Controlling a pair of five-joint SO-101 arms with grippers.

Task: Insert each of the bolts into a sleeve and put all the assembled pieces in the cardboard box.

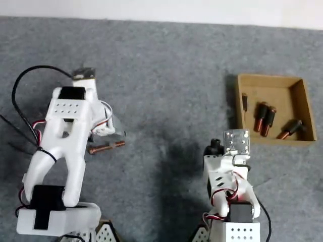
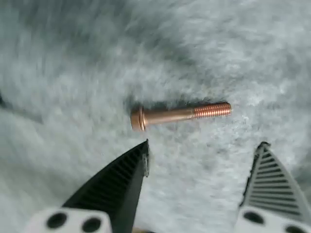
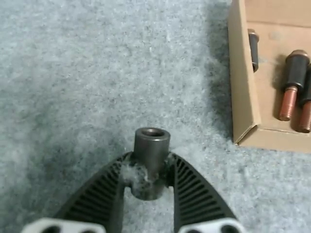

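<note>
A copper bolt (image 2: 180, 114) lies flat on the grey carpet, just beyond the tips of my left gripper (image 2: 204, 151), which is open above it with nothing between the jaws. In the high view the bolt (image 1: 106, 147) rests beside the left arm's wrist. My right gripper (image 3: 150, 162) is shut on a dark sleeve (image 3: 151, 150), held upright with its bore facing up. The sleeve (image 1: 215, 148) sits left of and below the cardboard box (image 1: 237, 108). Several assembled bolt-and-sleeve pieces (image 1: 265, 118) lie inside the box.
Grey carpet covers the whole table. The box's near wall (image 3: 240, 87) stands close to the right gripper. A black cable (image 1: 22, 80) loops behind the left arm. Open carpet stretches between the two arms.
</note>
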